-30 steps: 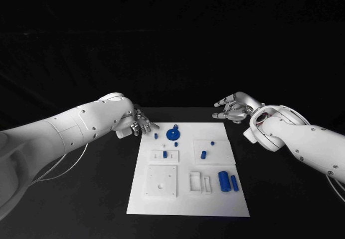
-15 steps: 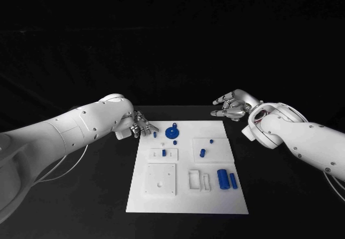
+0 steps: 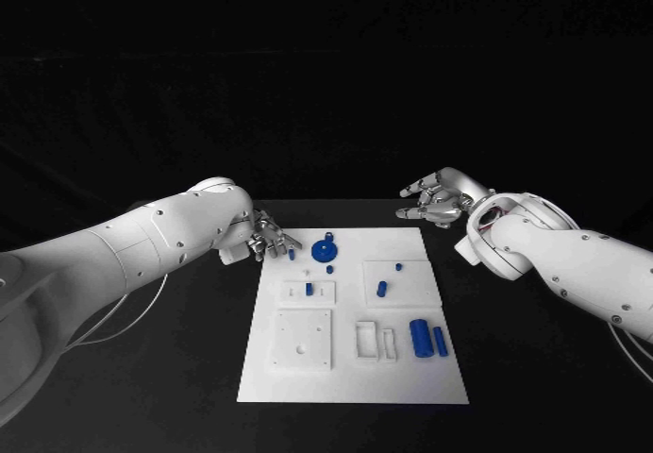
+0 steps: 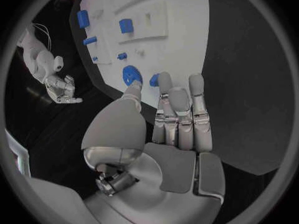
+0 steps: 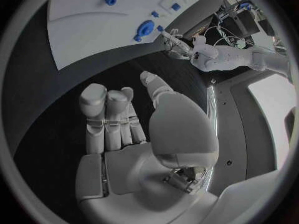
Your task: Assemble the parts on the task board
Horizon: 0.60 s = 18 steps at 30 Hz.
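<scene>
Plainly, the flat white rectangular task board is lying in the middle of the black table, its long side running away from the robot, so that both arms are reaching it from either flank. The small blue plastic parts are sitting scattered over it: a round blue disc with a short stem near the far edge, a small blue peg just beside the left hand's fingertips, short blue pieces on the raised white blocks in the middle, and two blue cylinders lying side by side toward the near right. The silver left hand is hovering at the board's far left corner, fingers fairly straight and close together, holding nothing — probably lining up on the peg or the disc. The silver right hand is hanging off the far right corner over bare table, fingers loosely bent and apart, gripping nothing — seemingly waiting its turn.
</scene>
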Available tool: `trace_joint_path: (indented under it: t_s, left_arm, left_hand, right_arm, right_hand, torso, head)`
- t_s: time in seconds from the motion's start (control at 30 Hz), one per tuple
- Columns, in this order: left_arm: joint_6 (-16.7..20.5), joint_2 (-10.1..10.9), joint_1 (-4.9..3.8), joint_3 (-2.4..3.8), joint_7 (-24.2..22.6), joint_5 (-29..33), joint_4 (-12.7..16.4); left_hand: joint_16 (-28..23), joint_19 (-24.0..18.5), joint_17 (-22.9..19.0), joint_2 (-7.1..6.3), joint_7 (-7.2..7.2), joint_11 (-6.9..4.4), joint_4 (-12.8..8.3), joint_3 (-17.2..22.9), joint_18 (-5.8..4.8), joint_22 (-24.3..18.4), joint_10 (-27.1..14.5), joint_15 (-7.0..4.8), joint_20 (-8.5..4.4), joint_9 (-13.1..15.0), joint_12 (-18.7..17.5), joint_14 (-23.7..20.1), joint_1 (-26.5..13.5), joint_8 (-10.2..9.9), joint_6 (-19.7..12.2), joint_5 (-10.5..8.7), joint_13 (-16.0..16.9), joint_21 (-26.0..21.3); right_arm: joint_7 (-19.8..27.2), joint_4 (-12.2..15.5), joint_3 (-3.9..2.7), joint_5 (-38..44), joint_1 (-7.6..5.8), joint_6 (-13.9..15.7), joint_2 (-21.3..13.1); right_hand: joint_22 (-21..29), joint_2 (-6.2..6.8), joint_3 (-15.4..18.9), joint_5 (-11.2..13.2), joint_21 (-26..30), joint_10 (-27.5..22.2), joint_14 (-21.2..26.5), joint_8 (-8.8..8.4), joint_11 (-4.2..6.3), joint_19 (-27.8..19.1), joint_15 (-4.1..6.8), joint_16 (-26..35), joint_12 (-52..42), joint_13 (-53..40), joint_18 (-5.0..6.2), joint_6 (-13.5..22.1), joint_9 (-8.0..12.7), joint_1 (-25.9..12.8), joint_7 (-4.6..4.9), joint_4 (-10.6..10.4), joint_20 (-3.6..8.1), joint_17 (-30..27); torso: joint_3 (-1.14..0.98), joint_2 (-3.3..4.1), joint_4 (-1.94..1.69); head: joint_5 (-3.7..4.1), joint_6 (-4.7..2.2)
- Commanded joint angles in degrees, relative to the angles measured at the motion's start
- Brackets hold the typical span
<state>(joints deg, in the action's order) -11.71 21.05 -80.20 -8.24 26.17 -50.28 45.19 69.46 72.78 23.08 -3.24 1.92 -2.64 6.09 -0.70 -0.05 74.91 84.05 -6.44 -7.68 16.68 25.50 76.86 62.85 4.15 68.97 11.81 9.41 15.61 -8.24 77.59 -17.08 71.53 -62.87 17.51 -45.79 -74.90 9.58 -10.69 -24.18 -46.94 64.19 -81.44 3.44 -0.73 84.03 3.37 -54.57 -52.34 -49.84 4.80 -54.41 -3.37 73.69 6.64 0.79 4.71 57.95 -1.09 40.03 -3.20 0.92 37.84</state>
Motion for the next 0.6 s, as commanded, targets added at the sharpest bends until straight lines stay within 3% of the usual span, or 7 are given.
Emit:
trace_joint_path:
  t_s: [0.03, 0.3, 0.6]
  left_arm:
    - [-1.17, -0.34, 0.11, 0.02, -0.96, 0.67, -0.41]
    - [-1.29, -0.88, 0.54, 0.02, -1.19, 0.81, -1.31]
    - [-1.01, -1.44, 1.11, 0.02, -1.34, 0.98, -2.26]
  left_hand:
    - [0.15, -0.15, -0.06, 0.71, 0.10, 0.29, -0.52, 0.05, 0.05, 1.10, 2.54, 0.00, 0.36, -0.11, -0.28, -0.44, -0.02, -0.29, -0.48, 0.22, 0.06, -0.20]
    - [0.19, -0.10, -0.12, 2.98, 0.10, 0.29, -2.80, -1.53, 0.05, 1.12, 2.54, 0.00, 0.37, -0.39, -0.39, -0.44, 0.64, -0.30, -0.43, 0.05, 0.07, -0.32]
    - [0.16, -0.07, -0.16, 4.47, 0.06, 0.25, -3.83, -2.34, 0.05, 1.11, 2.54, -0.01, 0.36, -0.53, -0.55, -0.46, 1.18, -0.29, -0.38, -0.04, 0.03, -0.40]
  right_arm:
    - [0.42, 0.10, -0.05, 0.10, 0.01, -0.13, 0.10]
    - [0.41, 0.12, -0.08, 0.10, 0.01, -0.13, 0.15]
    - [0.40, 0.17, -0.11, 0.10, 0.00, -0.14, 0.17]
  right_hand:
    - [-5.69, 0.10, 0.20, -0.09, 0.35, -0.12, -0.05, -0.06, 0.34, 2.00, 0.35, 0.15, -0.10, 0.05, 0.75, 0.41, -0.03, -0.31, 0.14, 0.01, 0.08, 0.07]
    - [-5.72, 0.08, 0.24, -0.08, 0.20, -0.09, -0.08, -0.05, 0.35, 2.03, 0.36, 0.14, -0.12, 0.05, 0.73, 0.34, -0.04, -0.25, 0.13, -0.06, 0.09, 0.10]
    - [-5.73, 0.08, 0.24, -0.08, 0.17, -0.08, -0.09, -0.05, 0.35, 2.04, 0.36, 0.14, -0.12, 0.05, 0.73, 0.32, -0.04, -0.23, 0.13, -0.08, 0.09, 0.10]
  torso:
    - [-0.02, 0.01, 0.03]
    - [-0.05, 0.00, -0.01]
    - [-0.07, 0.04, -0.02]
  head:
    - [0.01, -0.03]
    - [0.20, 0.01]
    - [0.37, 0.07]
